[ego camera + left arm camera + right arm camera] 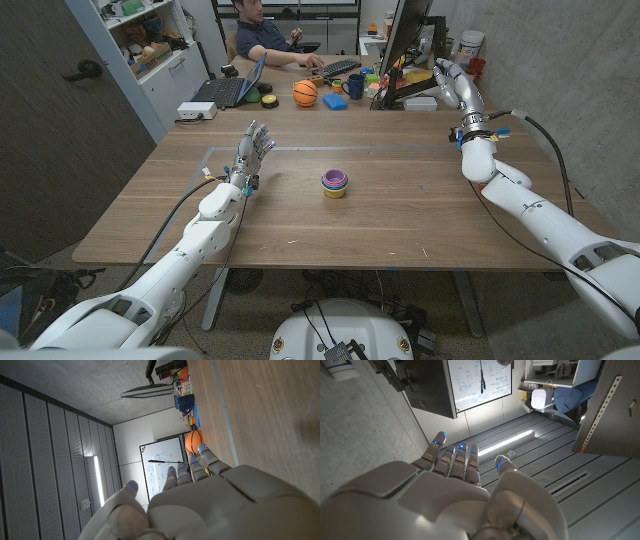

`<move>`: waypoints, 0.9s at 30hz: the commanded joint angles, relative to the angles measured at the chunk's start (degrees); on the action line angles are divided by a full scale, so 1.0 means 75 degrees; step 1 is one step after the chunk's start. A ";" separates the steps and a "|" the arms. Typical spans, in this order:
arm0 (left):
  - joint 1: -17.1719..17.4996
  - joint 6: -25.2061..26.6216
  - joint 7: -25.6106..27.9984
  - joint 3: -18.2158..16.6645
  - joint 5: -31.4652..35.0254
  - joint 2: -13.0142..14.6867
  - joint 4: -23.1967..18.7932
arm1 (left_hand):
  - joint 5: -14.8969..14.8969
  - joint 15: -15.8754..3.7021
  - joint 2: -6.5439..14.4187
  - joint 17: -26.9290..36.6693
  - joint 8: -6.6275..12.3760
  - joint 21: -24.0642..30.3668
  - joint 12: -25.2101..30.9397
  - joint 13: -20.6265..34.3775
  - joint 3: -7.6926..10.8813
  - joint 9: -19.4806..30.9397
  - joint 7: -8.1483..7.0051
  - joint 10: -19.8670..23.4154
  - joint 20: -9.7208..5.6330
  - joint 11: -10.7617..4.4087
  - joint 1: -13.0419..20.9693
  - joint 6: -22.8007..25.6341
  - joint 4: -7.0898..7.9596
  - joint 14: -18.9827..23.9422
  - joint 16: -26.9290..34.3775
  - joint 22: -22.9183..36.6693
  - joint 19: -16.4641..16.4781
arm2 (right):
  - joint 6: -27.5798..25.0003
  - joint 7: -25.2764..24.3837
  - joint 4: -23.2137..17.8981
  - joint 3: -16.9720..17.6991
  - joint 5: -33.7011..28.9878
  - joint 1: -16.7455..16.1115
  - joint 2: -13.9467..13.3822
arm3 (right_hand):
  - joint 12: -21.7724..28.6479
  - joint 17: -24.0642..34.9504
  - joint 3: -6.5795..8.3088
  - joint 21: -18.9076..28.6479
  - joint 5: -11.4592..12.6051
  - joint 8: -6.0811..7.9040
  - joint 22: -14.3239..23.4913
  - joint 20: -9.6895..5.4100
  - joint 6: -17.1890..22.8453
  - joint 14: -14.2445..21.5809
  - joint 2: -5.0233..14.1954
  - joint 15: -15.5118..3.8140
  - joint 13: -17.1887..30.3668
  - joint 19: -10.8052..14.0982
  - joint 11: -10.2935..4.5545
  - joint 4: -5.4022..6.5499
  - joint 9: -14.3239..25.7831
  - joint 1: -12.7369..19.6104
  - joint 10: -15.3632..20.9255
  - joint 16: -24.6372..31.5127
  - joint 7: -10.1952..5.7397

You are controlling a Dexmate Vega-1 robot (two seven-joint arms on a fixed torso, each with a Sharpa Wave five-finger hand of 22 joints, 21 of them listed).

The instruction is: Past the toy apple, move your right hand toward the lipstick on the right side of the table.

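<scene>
Beyond the table's far edge, the small items around the basketball and the blue mug are too small to tell apart, so neither a toy apple nor a lipstick can be picked out. The person behind the laptop is cut off by the picture's top edge. Both forearms run out of the head view's bottom corners.

Cups at table centre, hands flanking

A stack of cups is set mid-table; the left hand is raised at ten o'clock of it, the right hand at two o'clock, a basketball found at twelve beyond.
</scene>
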 commanded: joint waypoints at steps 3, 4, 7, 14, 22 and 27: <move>0.0031 -0.0021 0.0044 -0.0015 -0.0015 -0.0027 -0.0007 | 0.0041 -0.0021 0.0197 0.0015 0.0031 -0.0038 0.0019 0.0028 -0.0044 0.0012 -0.0002 -0.0044 -0.0015 -0.0063 -0.0001 -0.0058 0.0007 -0.0046 0.0026 0.0042 0.0090 | -0.1550 -0.1328 -0.0036 -0.0516 -0.1377 0.0459 -0.0201 | -0.0064 -0.0010 0.0098 -0.0028 0.0095 -0.0034 0.0016 -0.0265 0.0130 0.0082 0.0044 -0.0475 0.0012 0.0137 -0.0167 -0.0069 0.0018 0.0222 0.0084 -0.0049 -0.0051; 0.0038 -0.0014 0.0039 -0.0016 -0.0026 -0.0026 -0.0011 | 0.0042 -0.0017 0.0197 0.0015 0.0032 -0.0041 0.0020 0.0028 -0.0045 0.0012 -0.0001 -0.0041 -0.0017 -0.0064 -0.0002 -0.0056 0.0007 -0.0045 0.0026 0.0042 0.0090 | -0.1735 -0.1389 -0.0034 -0.0556 -0.1444 0.0497 -0.0189 | -0.0071 -0.0011 0.0112 -0.0028 0.0104 -0.0042 0.0016 -0.0291 0.0128 0.0083 0.0058 -0.0487 0.0012 0.0151 -0.0173 -0.0077 0.0018 0.0243 0.0088 -0.0056 -0.0054; 0.0079 -0.0004 0.0056 -0.0022 -0.0036 -0.0019 -0.0053 | 0.0043 -0.0013 0.0196 0.0015 0.0031 -0.0048 0.0019 0.0028 -0.0050 0.0012 -0.0001 -0.0044 -0.0011 -0.0056 -0.0002 -0.0058 0.0007 -0.0045 0.0026 0.0043 0.0095 | -0.2452 -0.1434 -0.0105 -0.0675 -0.1654 0.0609 -0.0172 | -0.0111 -0.0016 0.0195 -0.0035 0.0151 -0.0074 0.0018 -0.0408 0.0142 0.0092 0.0128 -0.0543 0.0011 0.0203 -0.0241 -0.0136 0.0019 0.0375 0.0095 -0.0093 -0.0090; 0.0115 -0.0045 0.0078 -0.0030 -0.0019 -0.0009 -0.0087 | 0.0045 -0.0011 0.0193 0.0015 0.0031 -0.0062 0.0020 0.0028 -0.0058 0.0012 0.0000 -0.0043 -0.0015 -0.0039 -0.0003 -0.0060 0.0007 -0.0046 0.0025 0.0043 0.0100 | -0.3514 -0.1222 -0.0069 -0.0950 -0.1777 0.0893 -0.0162 | -0.0254 -0.0017 0.0342 -0.0090 0.0246 -0.0208 0.0027 -0.0582 -0.0062 -0.0056 0.0195 -0.0689 0.0015 0.0190 -0.0403 -0.0260 0.0035 0.0655 -0.0071 -0.0227 -0.0266; 0.0157 -0.0098 0.0081 -0.0040 -0.0014 -0.0005 -0.0114 | 0.0049 -0.0011 0.0187 0.0015 0.0031 -0.0082 0.0022 0.0028 -0.0071 0.0012 -0.0001 -0.0039 -0.0016 -0.0054 -0.0004 -0.0061 0.0006 -0.0052 0.0021 0.0044 0.0110 | -0.4516 -0.0946 0.0033 -0.1165 -0.1680 0.1128 -0.0128 | -0.0370 -0.0006 0.0362 -0.0137 0.0306 -0.0320 0.0034 -0.0703 -0.0386 -0.0232 0.0181 -0.0781 0.0024 0.0160 -0.0579 -0.0375 0.0054 0.0878 -0.0366 -0.0306 -0.0348; 0.0211 -0.0109 0.0122 -0.0058 -0.0016 0.0009 -0.0175 | 0.0051 -0.0013 0.0185 0.0015 0.0031 -0.0095 0.0022 0.0028 -0.0077 0.0012 -0.0004 -0.0040 -0.0011 -0.0056 -0.0004 -0.0060 0.0005 -0.0054 0.0019 0.0044 0.0112 | -0.5072 -0.0565 0.0036 -0.1197 -0.1448 0.1240 -0.0152 | -0.0404 0.0055 0.0106 -0.0197 0.0283 -0.0344 0.0037 -0.0568 -0.0659 -0.0340 0.0108 -0.0762 0.0034 0.0102 -0.0888 -0.0332 0.0069 0.0852 -0.0647 -0.0263 -0.0548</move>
